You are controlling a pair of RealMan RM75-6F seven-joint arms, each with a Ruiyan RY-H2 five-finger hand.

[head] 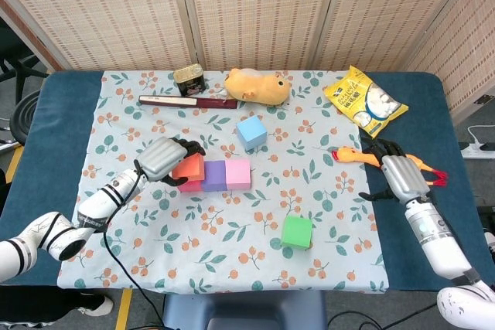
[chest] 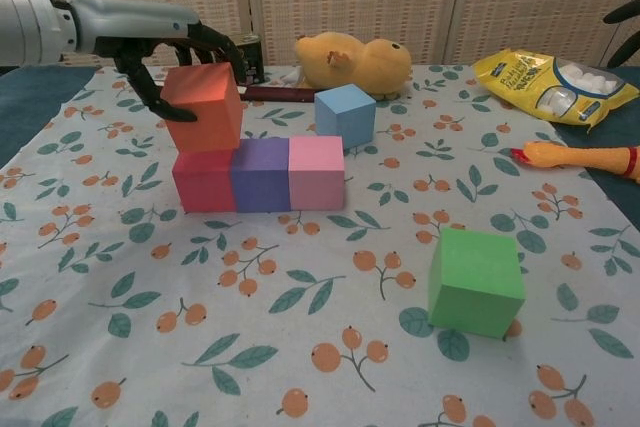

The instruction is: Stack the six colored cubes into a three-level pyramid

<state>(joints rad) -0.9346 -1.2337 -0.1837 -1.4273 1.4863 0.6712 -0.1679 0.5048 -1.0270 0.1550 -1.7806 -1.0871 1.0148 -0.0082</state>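
— Which step is it on, would you say?

— Starting the second level, I'd judge. The bottom row is laid: the red cube (chest: pixel 203 182), the purple cube (chest: pixel 260 174) and the pink cube (chest: pixel 316 172) sit touching in a line on the floral cloth (chest: pixel 300 347). The left hand (chest: pixel 160 42) has its fingers wrapped around the orange cube (chest: pixel 203 107), holding it right over the red one.

— Is it resting on it?

— From the chest view its underside looks to meet the top of the red cube, or nearly so; I can't tell whether any weight is on it. It sits mostly over the red cube, not across the seam with the purple.

— So what comes next?

— For a pyramid it should straddle that seam, so I'd expect a nudge toward the purple cube before the fingers let go (and a gentle release, or the row underneath may shift). After that, two cubes are left: the blue cube (head: pixel 251 131) just behind the row, and the green cube (head: pixel 297 232) lying apart at the front.

— And the other hand?

— The right hand (head: pixel 396 171) holds nothing, fingers spread loosely, held in the air above the rubber chicken, near the blue table edge. It's well away from the cubes.
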